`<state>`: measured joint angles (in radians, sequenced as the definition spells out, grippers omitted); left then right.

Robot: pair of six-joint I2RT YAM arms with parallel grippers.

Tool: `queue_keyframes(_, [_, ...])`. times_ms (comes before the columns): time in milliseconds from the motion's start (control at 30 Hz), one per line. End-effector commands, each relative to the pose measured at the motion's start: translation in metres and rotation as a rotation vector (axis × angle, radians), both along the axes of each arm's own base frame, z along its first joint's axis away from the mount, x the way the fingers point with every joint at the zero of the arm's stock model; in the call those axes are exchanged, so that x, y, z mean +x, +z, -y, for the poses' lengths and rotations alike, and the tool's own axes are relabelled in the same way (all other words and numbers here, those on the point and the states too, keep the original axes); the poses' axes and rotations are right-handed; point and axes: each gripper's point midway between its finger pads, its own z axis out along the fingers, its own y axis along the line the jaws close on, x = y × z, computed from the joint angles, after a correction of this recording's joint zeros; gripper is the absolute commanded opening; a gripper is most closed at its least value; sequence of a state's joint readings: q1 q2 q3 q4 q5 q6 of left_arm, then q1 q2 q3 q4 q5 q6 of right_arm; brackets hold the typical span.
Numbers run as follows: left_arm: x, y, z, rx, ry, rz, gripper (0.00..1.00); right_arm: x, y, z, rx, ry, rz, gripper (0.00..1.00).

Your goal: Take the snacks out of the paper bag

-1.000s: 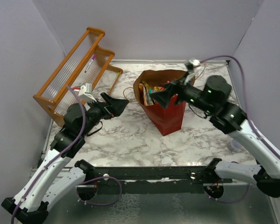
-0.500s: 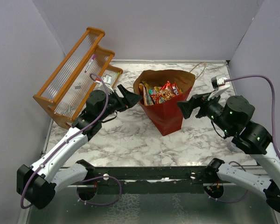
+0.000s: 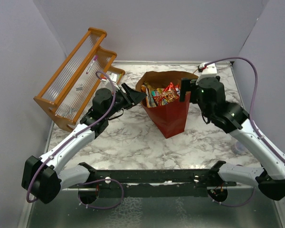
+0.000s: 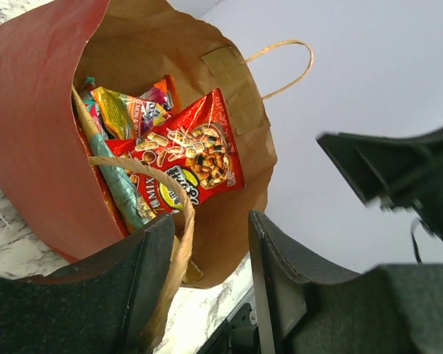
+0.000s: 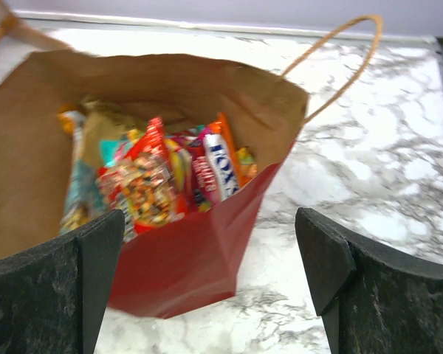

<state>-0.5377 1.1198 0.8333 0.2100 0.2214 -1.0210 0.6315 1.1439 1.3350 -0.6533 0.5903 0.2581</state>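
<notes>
Two grippers of mine sit at the mouth of the paper bag (image 3: 168, 116). My left gripper (image 4: 208, 221) is at the bag's left rim with its jaws partly spread. The near twine handle (image 4: 183, 236) and the rim lie in the gap, not pinched. My right gripper (image 5: 208, 221) is at the right rim with its jaws spread wide and nothing in them. The bag stands upright, centred toward the far side of the marble table (image 3: 133, 137). All the snacks (image 5: 170, 177) are inside it, a red packet (image 4: 188, 158) on top. A wooden rack (image 3: 76, 76) leans at the far left.
</notes>
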Motion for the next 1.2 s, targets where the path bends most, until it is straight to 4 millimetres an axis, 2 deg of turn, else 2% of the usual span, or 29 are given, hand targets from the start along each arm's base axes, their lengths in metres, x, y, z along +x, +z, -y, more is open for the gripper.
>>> queue_keyframes(0, [-0.006,0.023,-0.001,-0.039,-0.019,0.053,0.44,0.042,0.014,0.036,0.076,-0.036,0.025,1.0])
queue_keyframes(200, [-0.003,0.026,-0.003,-0.04,-0.01,0.04,0.37,0.088,0.008,0.052,0.188,0.047,-0.02,0.96])
queue_keyframes(333, [0.0,0.027,-0.005,-0.027,-0.001,0.026,0.33,0.117,0.003,0.056,0.237,0.122,-0.031,0.86])
queue_keyframes(467, [0.004,0.027,-0.007,-0.022,0.007,0.009,0.24,0.14,-0.013,0.06,0.264,0.176,-0.088,0.58])
queue_keyframes(567, [0.006,0.03,-0.011,-0.026,0.009,0.005,0.19,0.144,-0.016,0.059,0.247,0.197,-0.102,0.38])
queue_keyframes(767, [0.013,0.033,-0.029,-0.004,0.029,-0.011,0.0,0.128,-0.016,0.039,0.285,0.32,-0.084,0.2])
queue_keyframes(900, [0.016,0.042,-0.042,-0.012,0.029,-0.003,0.0,0.108,-0.016,0.023,0.326,0.412,-0.11,0.04])
queue_keyframes(1167, [0.018,0.071,-0.077,0.069,0.084,0.055,0.0,0.035,-0.006,-0.022,0.466,0.654,-0.149,0.02])
